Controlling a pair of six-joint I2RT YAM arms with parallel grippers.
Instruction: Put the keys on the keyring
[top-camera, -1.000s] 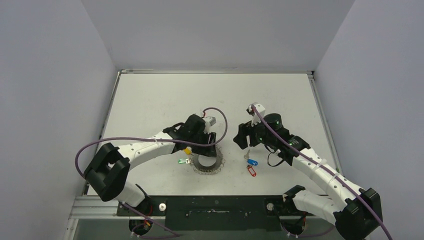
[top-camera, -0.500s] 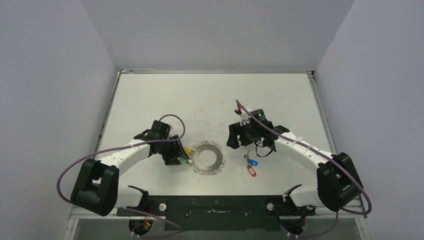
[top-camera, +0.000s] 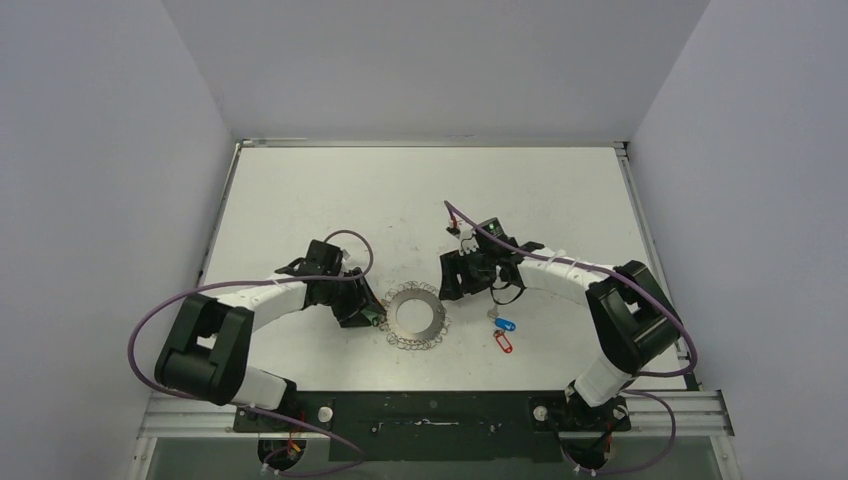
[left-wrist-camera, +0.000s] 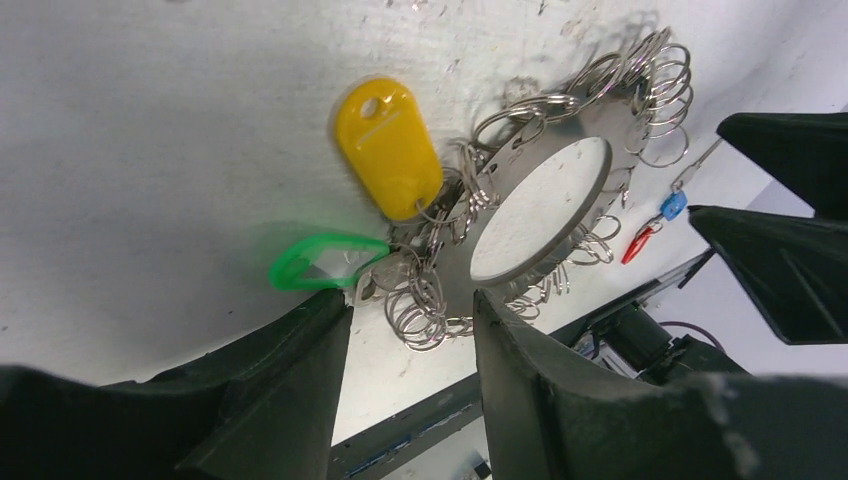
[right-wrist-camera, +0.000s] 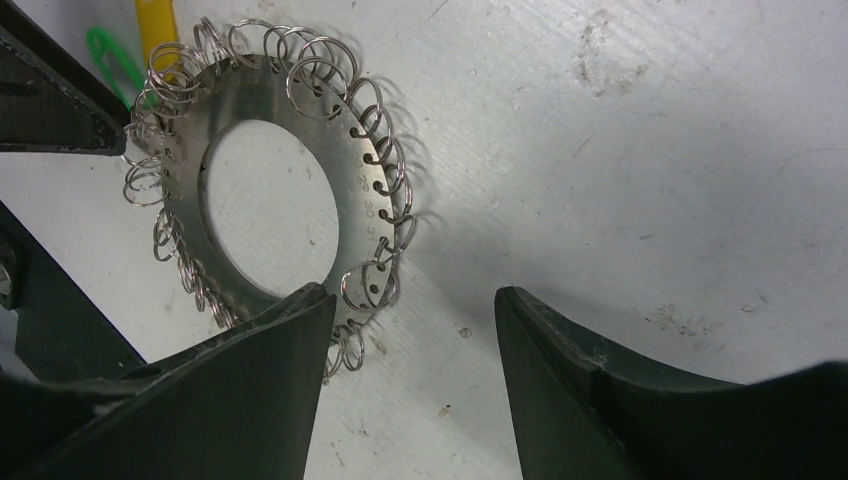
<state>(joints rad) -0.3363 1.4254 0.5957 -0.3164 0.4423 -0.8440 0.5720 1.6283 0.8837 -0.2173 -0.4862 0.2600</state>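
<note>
The keyring lies flat on the table, a grey plate edged with wire loops. It also shows in the left wrist view and the right wrist view. The blue-tagged key and the red-tagged key lie loose on the table right of the ring, also seen as blue and red. My left gripper is open and empty at the ring's left edge. My right gripper is open and empty at the ring's upper right edge.
A yellow tag and a green tag hang on loops at the ring's left side, right by my left fingers. The table's front rail runs just below the ring.
My left gripper has drawn back to the left off the ring, uncovering it. My right gripper has moved left, closer to the ring. The keys have not moved.
</note>
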